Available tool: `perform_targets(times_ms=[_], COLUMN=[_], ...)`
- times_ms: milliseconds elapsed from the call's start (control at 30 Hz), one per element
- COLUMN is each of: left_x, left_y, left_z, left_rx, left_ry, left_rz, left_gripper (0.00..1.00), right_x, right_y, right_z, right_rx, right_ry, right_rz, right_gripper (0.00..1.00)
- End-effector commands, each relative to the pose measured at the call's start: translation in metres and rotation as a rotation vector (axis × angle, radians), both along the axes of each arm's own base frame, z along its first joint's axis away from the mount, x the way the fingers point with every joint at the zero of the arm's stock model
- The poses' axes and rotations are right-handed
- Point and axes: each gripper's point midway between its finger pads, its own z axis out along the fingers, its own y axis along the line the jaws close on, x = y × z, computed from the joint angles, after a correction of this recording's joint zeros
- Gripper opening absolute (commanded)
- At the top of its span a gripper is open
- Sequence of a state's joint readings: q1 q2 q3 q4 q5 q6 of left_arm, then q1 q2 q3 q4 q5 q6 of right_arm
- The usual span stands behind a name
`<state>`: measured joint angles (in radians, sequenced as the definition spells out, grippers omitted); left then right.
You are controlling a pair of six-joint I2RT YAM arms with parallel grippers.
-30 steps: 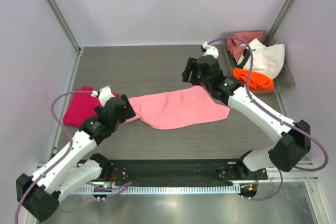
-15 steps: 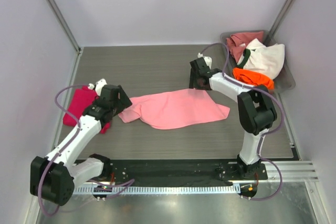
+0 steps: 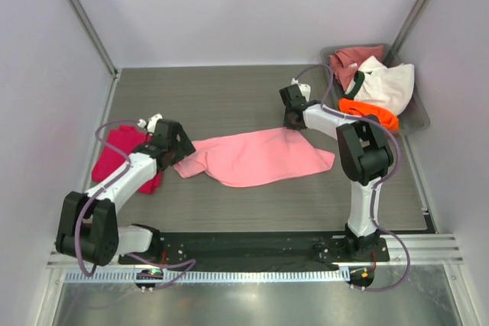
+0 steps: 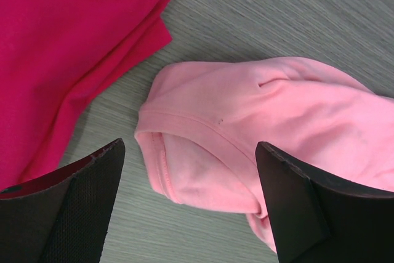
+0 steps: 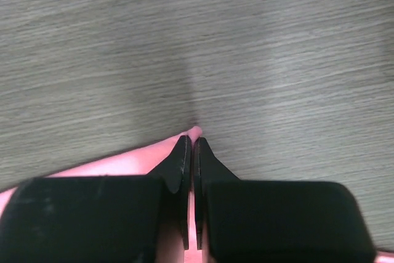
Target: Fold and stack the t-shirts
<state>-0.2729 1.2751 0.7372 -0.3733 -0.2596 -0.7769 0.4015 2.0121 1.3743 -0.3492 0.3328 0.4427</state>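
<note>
A light pink t-shirt (image 3: 256, 156) lies crumpled across the middle of the table. My right gripper (image 3: 294, 122) is at its far right corner. In the right wrist view the jaws (image 5: 192, 140) are shut on a thin pink corner of the shirt (image 5: 123, 163), right at the tabletop. My left gripper (image 3: 182, 158) hovers over the shirt's left end, open. Its fingers (image 4: 289, 201) straddle a rolled hem of the pink cloth (image 4: 277, 109) without touching it. A folded magenta-red t-shirt (image 3: 114, 159) (image 4: 68, 35) lies just left of it.
A grey bin (image 3: 419, 116) at the back right holds a dusty rose shirt (image 3: 350, 60), a white shirt with dark trim (image 3: 390, 85) and an orange one (image 3: 368, 114). Walls enclose the table on the left, back and right.
My right gripper has closed on the pink shirt's far corner. The left arm has moved lower over the shirt's left end, its jaws slightly narrower.
</note>
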Motion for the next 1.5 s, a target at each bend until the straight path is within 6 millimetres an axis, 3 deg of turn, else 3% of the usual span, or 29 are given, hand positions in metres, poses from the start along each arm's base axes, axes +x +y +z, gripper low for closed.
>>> perform_targets(times_ms=[0, 267, 400, 500, 533, 633, 733, 867, 933, 1000, 1033, 1100, 1133, 1167, 1233, 1267, 1367, 1467], left_x=[0.024, 0.041, 0.042, 0.044, 0.047, 0.050, 0.056, 0.065, 0.063, 0.067, 0.063, 0.060, 0.058, 0.052, 0.036, 0.029, -0.005, -0.040], left_y=[-0.007, -0.014, -0.014, -0.012, -0.012, -0.005, 0.004, 0.014, 0.015, 0.015, 0.015, 0.013, 0.011, 0.011, 0.010, 0.009, 0.009, 0.010], left_z=[0.012, -0.005, -0.030, -0.042, -0.045, -0.038, -0.009, 0.059, 0.080, 0.120, 0.130, 0.168, 0.181, 0.189, 0.225, 0.237, 0.278, 0.313], left_rx=[-0.031, -0.097, -0.127, -0.147, -0.155, -0.126, -0.089, -0.047, -0.034, -0.041, -0.045, -0.070, -0.074, -0.075, -0.079, -0.083, -0.108, -0.142], left_ry=[-0.055, -0.026, 0.049, 0.068, 0.071, 0.060, 0.001, -0.131, -0.142, -0.220, -0.230, -0.314, -0.339, -0.344, -0.415, -0.442, -0.541, -0.632], left_rz=[-0.020, -0.019, 0.000, 0.019, 0.021, 0.039, 0.053, 0.060, 0.054, 0.050, 0.049, 0.029, 0.016, 0.006, -0.026, -0.042, -0.084, -0.110], left_gripper=[0.87, 0.71, 0.67, 0.49, 0.33, 0.00, 0.00, 0.00, 0.00, 0.00, 0.00, 0.00, 0.00, 0.00, 0.00, 0.00, 0.00, 0.00], right_x=[0.012, 0.007, 0.006, 0.006, 0.005, 0.004, 0.005, 0.008, 0.010, 0.010, 0.005, -0.002, -0.010, -0.017, -0.030, -0.046, -0.082, -0.113], right_y=[-0.005, -0.005, -0.004, -0.005, -0.007, -0.011, -0.021, -0.030, -0.032, -0.035, -0.037, -0.037, -0.040, -0.042, -0.043, -0.047, -0.048, -0.045], right_z=[0.037, 0.045, 0.046, 0.050, 0.053, 0.064, 0.084, 0.123, 0.156, 0.185, 0.208, 0.231, 0.252, 0.259, 0.276, 0.294, 0.323, 0.333], right_rx=[0.021, 0.059, 0.066, 0.071, 0.069, 0.071, 0.078, 0.104, 0.114, 0.120, 0.138, 0.155, 0.172, 0.181, 0.200, 0.223, 0.288, 0.346], right_ry=[-0.128, -0.185, -0.188, -0.204, -0.214, -0.249, -0.293, -0.358, -0.407, -0.453, -0.497, -0.537, -0.579, -0.594, -0.630, -0.672, -0.742, -0.766], right_rz=[-0.026, -0.018, -0.014, -0.019, -0.026, -0.043, -0.073, -0.097, -0.105, -0.109, -0.111, -0.094, -0.093, -0.089, -0.065, -0.054, 0.008, 0.071], right_gripper=[0.01, 0.01, 0.01, 0.01, 0.01, 0.01, 0.01, 0.01, 0.01, 0.01, 0.01, 0.01, 0.01, 0.01, 0.01, 0.01, 0.01, 0.01])
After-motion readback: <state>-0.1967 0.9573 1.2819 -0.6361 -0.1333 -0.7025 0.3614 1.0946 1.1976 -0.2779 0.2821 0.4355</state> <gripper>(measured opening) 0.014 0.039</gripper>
